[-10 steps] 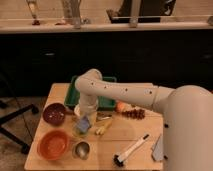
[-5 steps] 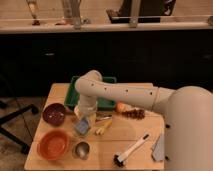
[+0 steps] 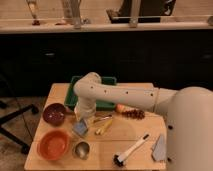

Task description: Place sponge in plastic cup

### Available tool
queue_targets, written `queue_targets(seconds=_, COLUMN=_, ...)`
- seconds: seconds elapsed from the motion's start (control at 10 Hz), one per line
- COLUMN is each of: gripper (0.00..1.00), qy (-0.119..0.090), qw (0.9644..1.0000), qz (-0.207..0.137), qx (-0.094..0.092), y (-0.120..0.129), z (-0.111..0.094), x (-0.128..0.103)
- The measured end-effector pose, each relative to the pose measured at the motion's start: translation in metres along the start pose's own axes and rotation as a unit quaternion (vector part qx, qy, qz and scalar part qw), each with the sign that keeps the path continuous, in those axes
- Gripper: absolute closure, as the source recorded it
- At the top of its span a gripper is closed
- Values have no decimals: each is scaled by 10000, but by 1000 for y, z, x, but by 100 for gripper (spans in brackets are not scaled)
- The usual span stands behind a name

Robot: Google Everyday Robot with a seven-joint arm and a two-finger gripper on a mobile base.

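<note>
One white arm [image 3: 125, 95] reaches from the right across the wooden desk [image 3: 135, 132] and bends down at its left half. Its single claw [image 3: 83, 120] hangs low over the desk, just in front of the green tray [image 3: 100, 81] and right of the dark bowl. The claw is clenched.

One sponge [image 3: 80, 129], grey-blue and squarish, sits directly under the tip of the claw. It is tilted onto a corner like a diamond, and it touches or nearly touches the claw. I cannot tell whether it is gripped or only lying there.

There are two bowls, both on the left side. The dark maroon bowl [image 3: 54, 114] is the farther one and the orange bowl [image 3: 52, 145] is nearer the front edge. One shiny metal cup [image 3: 81, 149] stands just right of the orange bowl and in front of the sponge.

One yellow stick-like item [image 3: 104, 127] lies slanted just right of the sponge. Behind it, near the tray's right end, is one small orange piece [image 3: 121, 107] with a brownish lump [image 3: 134, 114] beside it.

Toward the front right lies one brush [image 3: 131, 150] with a white handle and a dark head. One pale grey wedge [image 3: 159, 148] rests close to the robot's body.
</note>
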Motion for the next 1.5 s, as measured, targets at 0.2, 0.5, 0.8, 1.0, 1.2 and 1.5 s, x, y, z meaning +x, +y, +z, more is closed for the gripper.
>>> queue_targets(seconds=0.2, gripper=97, qy=-23, qw=10000, qz=15, qx=8, y=-1, z=2, x=-1)
queue_targets(seconds=0.5, gripper=97, qy=-75, qw=10000, qz=25, qx=16, y=-4, z=5, x=-3)
queue_targets(seconds=0.8, gripper=97, qy=-125, qw=9999, qz=36, qx=21, y=-6, z=8, x=-4)
queue_targets(seconds=1.0, gripper=96, qy=-144, qw=9999, qz=38, qx=20, y=-7, z=9, x=-5)
queue_targets(seconds=1.2, gripper=82, qy=-139, qw=9999, qz=54, qx=34, y=-7, z=9, x=-6)
queue_targets(seconds=1.5, gripper=52, qy=-153, qw=9998, qz=101, qx=43, y=-6, z=9, x=-5)
